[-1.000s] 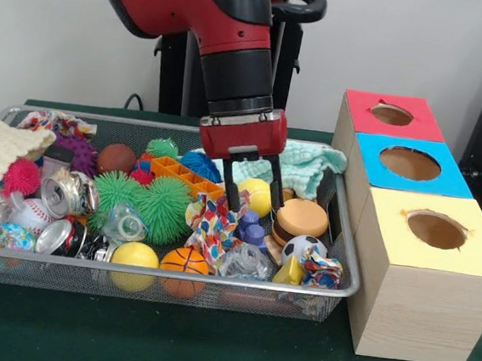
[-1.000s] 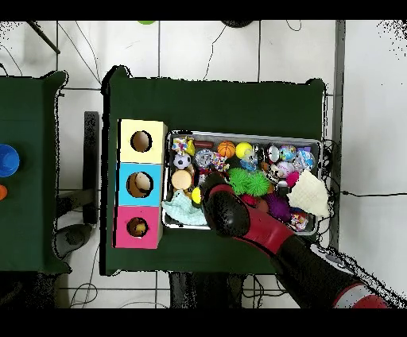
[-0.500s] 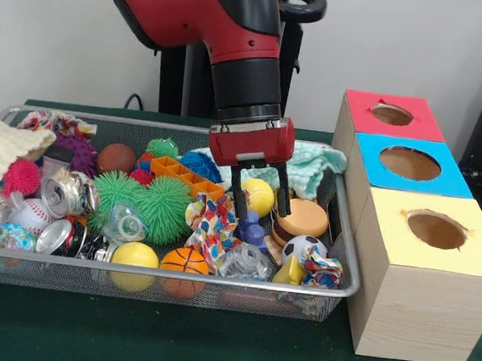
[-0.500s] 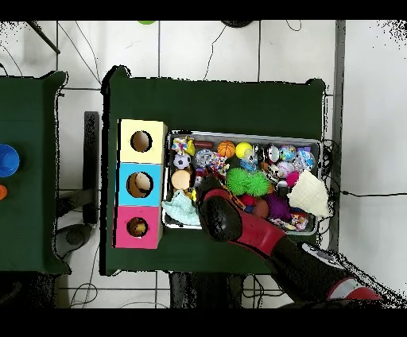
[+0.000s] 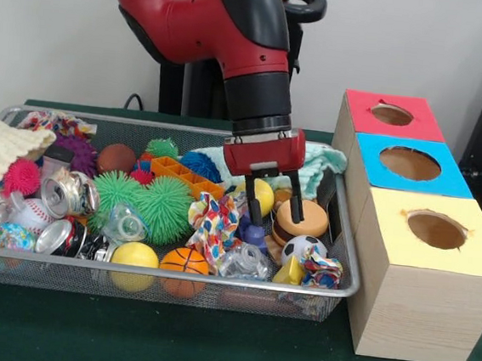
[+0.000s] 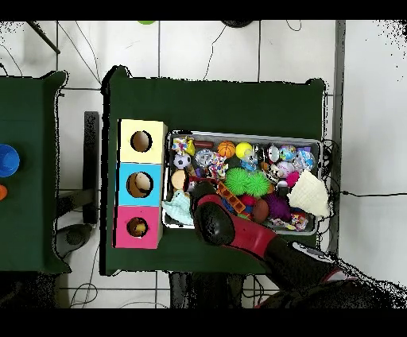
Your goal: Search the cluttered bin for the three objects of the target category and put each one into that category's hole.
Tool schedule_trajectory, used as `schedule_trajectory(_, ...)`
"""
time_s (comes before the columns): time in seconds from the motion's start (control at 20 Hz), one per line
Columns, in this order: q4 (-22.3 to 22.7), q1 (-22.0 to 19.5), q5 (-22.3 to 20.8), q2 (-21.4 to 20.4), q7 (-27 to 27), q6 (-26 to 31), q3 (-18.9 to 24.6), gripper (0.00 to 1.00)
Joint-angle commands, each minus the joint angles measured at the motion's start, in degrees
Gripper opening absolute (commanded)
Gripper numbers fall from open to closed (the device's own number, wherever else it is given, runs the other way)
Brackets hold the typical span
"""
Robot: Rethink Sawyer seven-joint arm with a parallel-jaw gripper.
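Arm (image 5: 213, 24) comes down from upper left, forearm slanting to the right, wrist leaning so the gripper (image 5: 272, 209) hangs tilted over the right part of the wire bin (image 5: 164, 274); in overhead view the arm (image 6: 238, 230) crosses the bin's lower edge w/ its black elbow near the box. Gripper's two black fingers (image 5: 294, 204) stand apart, moderately wide, nothing between them; tips sit in front of the yellow ball (image 5: 261, 195), over the blue-purple toy and the toy burger (image 5: 299, 220). Counts, front view: 3 holes in the wooden box (image 5: 418, 291), one each in red top (image 5: 392, 115), blue top (image 5: 410, 163), yellow top (image 5: 435, 229). Balls plainly seen in bin: 2 yellow (2nd one (image 5: 135, 256) at front edge), 1 basketball (image 5: 184, 262), 1 soccer ball (image 5: 303, 246), 1 brown ball (image 5: 116, 157), 1 baseball (image 5: 31, 211). 2 big green spiky balls (image 5: 141, 201), 1 pink spiky (image 5: 21, 176), 1 purple spiky (image 5: 77, 152), approx 2 crushed cans (image 5: 65, 193), 1 orange tray piece (image 5: 186, 175), 1 mint cloth (image 5: 311, 166), 1 cream knit cloth (image 5: 1, 147). Which category is the target can't be told; ball-type things lie spread across bin, nearest one the yellow ball behind the fingers. Vs 0.5 s ago: gripper has shifted right toward the burger and tilted more, elbow swung further over; bin contents look unmoved.
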Motion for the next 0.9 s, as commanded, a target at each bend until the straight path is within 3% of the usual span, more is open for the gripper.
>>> schedule_trajectory(0.05, -7.6, -0.5, -2.0, 3.1, 12.9, -0.9, 2.6, 1.0)
schedule_trajectory(0.55, -10.8, -1.2, -4.1, 4.5, 10.8, 1.5, 2.7, 1.0)
schedule_trajectory(0.8, -14.3, -4.5, -6.7, 8.6, 8.3, 8.0, 5.1, 1.0)
schedule_trajectory(0.9, -14.1, -4.0, -6.0, 7.6, 7.9, 8.9, 3.9, 1.0)
